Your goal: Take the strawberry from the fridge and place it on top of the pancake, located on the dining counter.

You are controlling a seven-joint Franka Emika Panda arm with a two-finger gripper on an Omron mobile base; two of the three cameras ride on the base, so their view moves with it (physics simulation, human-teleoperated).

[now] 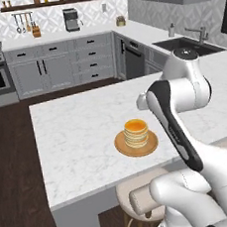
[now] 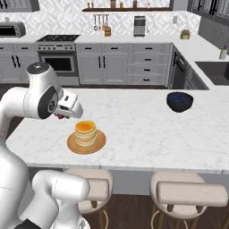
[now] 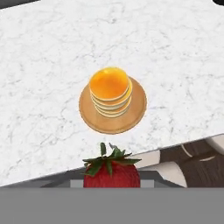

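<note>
A stack of orange-tan pancake [image 3: 110, 91] discs sits on a round wooden plate [image 3: 136, 109] on the white marble dining counter [image 3: 48, 65], near its front edge. The strawberry [image 3: 111, 172], red with green leaves, is held at the bottom of the hand view, short of the stack and over the counter's edge. In the right base view my gripper [image 2: 62, 116] hangs just left of and slightly above the pancake [image 2: 85, 131], shut on the strawberry [image 2: 60, 118], which shows as a red speck. The pancake [image 1: 136, 131] also stands right of my forearm. The fridge is out of view.
A dark blue bowl [image 2: 180, 101] stands on the counter to the right. Round stools [image 2: 192, 192] line the counter's near side under the edge. Wall cabinets, a stove [image 2: 56, 56] and a sink [image 1: 187, 44] lie beyond.
</note>
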